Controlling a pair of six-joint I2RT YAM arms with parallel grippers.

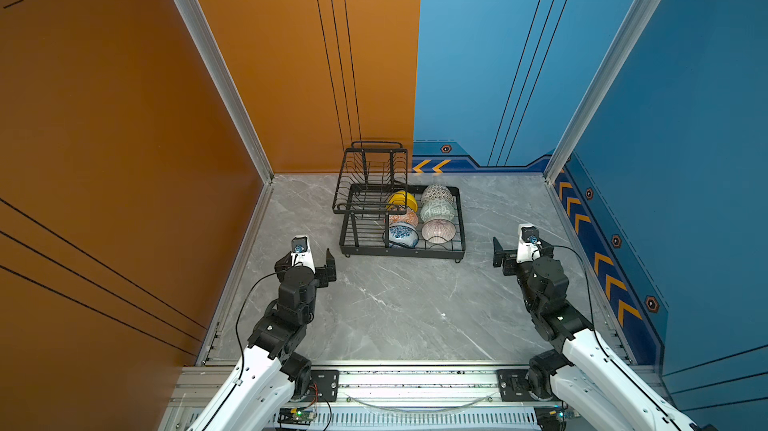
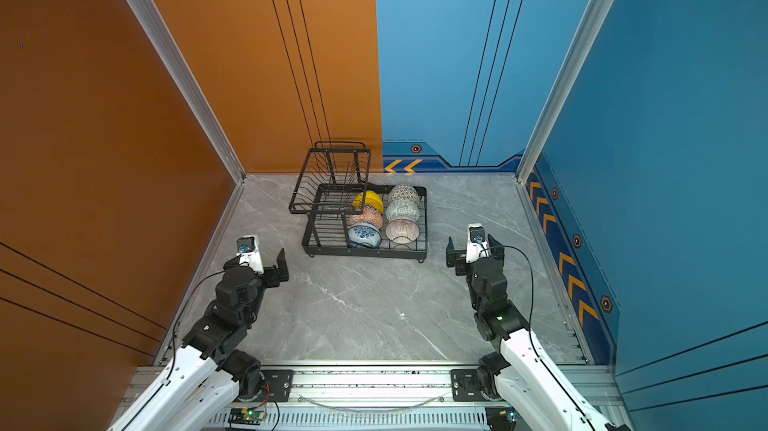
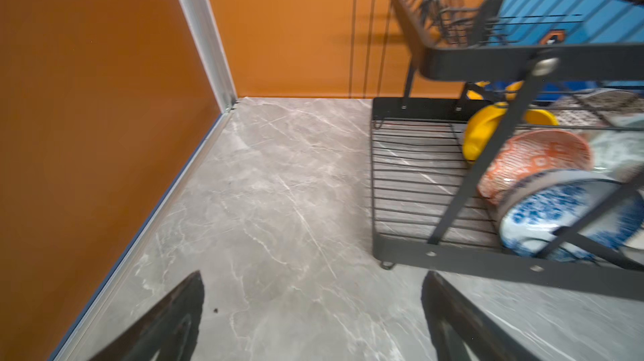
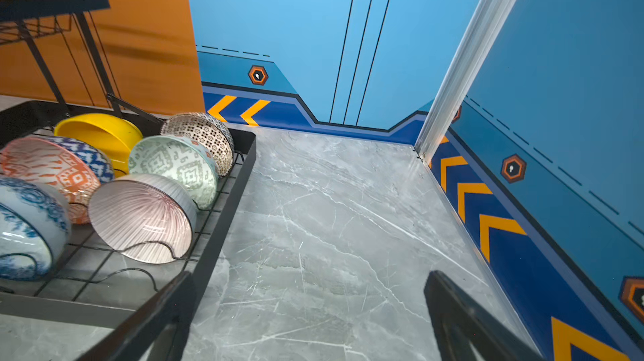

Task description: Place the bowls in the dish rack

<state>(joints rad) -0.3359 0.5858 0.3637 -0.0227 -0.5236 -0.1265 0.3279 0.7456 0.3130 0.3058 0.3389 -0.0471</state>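
Right wrist: colourful bowls [image 4: 143, 216] on edge

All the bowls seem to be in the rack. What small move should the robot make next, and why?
Probably only a retreat to rest: six bowls sit in the dish rack, and the left gripper and right gripper hang open and empty, clear of it.

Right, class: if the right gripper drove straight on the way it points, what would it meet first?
Probably the blue back wall, past the dish rack; the right gripper seems tilted slightly down. Depth is unclear, so its inner finger might graze the rack's rim.
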